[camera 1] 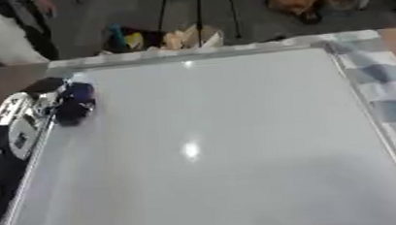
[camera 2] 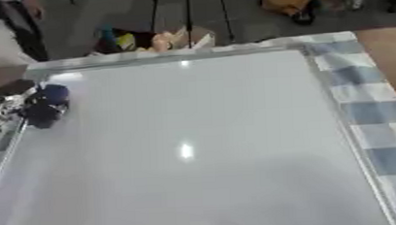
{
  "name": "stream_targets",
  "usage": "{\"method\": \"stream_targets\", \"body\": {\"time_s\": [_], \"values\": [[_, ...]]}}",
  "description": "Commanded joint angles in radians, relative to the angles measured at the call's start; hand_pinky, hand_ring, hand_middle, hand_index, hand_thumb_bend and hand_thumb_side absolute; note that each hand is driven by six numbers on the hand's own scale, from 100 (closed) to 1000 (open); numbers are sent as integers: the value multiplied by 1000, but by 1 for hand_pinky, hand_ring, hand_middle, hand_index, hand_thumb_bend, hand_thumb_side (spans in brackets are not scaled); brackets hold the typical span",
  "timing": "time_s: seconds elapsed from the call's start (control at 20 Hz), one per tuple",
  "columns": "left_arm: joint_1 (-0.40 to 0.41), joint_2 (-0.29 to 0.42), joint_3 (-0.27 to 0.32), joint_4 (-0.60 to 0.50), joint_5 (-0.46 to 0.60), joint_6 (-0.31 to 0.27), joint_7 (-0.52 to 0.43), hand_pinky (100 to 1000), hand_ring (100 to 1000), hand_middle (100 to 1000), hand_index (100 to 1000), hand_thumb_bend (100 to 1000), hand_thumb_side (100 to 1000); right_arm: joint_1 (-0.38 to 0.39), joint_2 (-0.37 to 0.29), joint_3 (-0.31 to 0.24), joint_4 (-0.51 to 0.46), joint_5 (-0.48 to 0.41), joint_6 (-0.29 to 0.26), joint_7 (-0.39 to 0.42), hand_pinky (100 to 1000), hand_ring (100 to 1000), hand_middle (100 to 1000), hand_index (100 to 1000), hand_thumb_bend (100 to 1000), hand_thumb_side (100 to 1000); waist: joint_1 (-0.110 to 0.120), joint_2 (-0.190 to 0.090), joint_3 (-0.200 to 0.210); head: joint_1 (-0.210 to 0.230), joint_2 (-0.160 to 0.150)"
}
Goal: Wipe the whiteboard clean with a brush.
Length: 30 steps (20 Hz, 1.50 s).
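The whiteboard [camera 1: 211, 133] fills most of both views, lying flat with a silver frame. Its surface shows no marks, only a glare spot near the middle. At the board's far left corner my left hand [camera 1: 68, 113] shows as a dark blur, curled on a small blue brush [camera 1: 81, 92] that rests on the board. The silver and black forearm [camera 1: 17, 125] comes in over the board's left edge. My right hand is out of sight in both views.
A blue and white checked cloth [camera 2: 367, 110] lies under the board along its right side. Brown tabletop [camera 2: 389, 46] shows at the far right. Beyond the far edge, clutter sits on the floor [camera 1: 180, 37].
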Motion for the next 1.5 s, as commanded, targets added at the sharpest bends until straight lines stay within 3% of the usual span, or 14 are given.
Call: {"method": "stream_targets", "body": {"time_s": [0.05, 0.6, 1.5], "values": [[-23, 31, 1, -19, -20, -10, 2, 471, 499, 379, 403, 100, 688, -2, -13, -6, -15, 2, 3, 0, 774, 809, 714, 859, 100, 972, -3, -22, 1, 0, 1], [-26, 24, 1, -20, -20, -21, 2, 466, 483, 363, 399, 100, 754, -2, -15, -6, -15, 2, 3, 0, 776, 809, 711, 859, 100, 969, -5, -23, 4, -1, 3], [-28, 17, -8, -18, -33, -41, 0, 427, 452, 330, 386, 100, 710, -3, -10, -7, -15, -2, 8, 4, 778, 810, 708, 858, 100, 967, -3, -22, 2, 1, 0]]}}
